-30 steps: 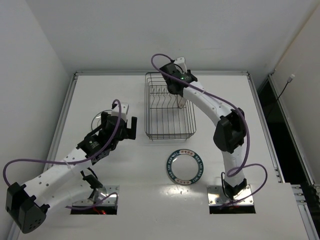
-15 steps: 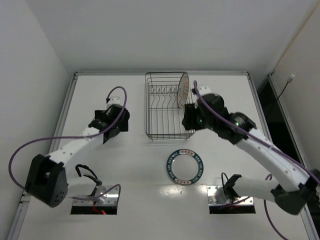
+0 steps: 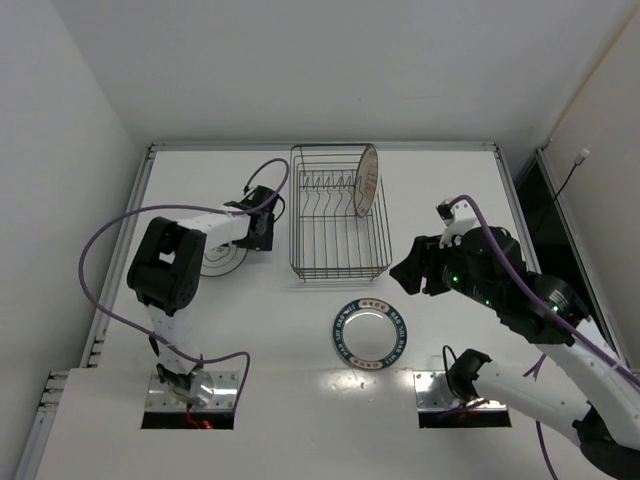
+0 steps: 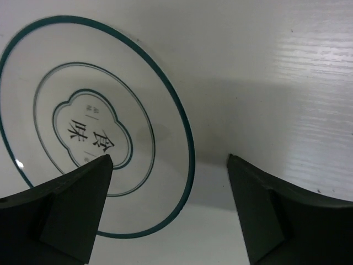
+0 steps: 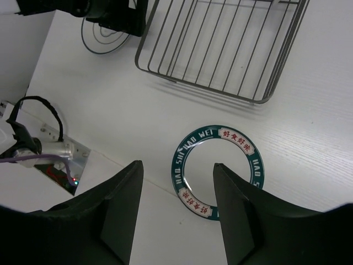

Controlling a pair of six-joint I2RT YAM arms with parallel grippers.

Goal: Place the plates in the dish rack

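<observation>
**Left of the dish rack: lining up the pick of the ringed plate**

Left of the dish rack point(image 3: 335, 240), close to its near-left corner, the ringed plate point(image 4: 94, 132) lies flat on the desk point(image 3: 250, 330). The left fingers point(image 4: 66, 215) are spread wide and empty, low over the plate. In the wrist view a stretch of its rim runs between them. Whether either finger touches it, I cannot tell.

The striped plate point(image 3: 367, 181) stands on edge among the prongs at the rack's far-right end. The lettered plate point(image 3: 371, 333) lies flat on the desk on the rack's near side. The right fingers point(image 5: 118, 215) are parted with nothing between them, hanging high off the rack's near-right corner.

Judgement: the step in hand is the rim pinch on the ringed plate.
- A flat glazed plate offers little purchase, so one finger should settle inside the rim and the other just outside it on the desk.
- Close slowly; a fast squeeze will likely skate the plate toward the rack wall.
- Check the grip by lifting one edge first.
- Turn the plate upright before reaching the prongs, and choose a slot away from the striped plate.
</observation>
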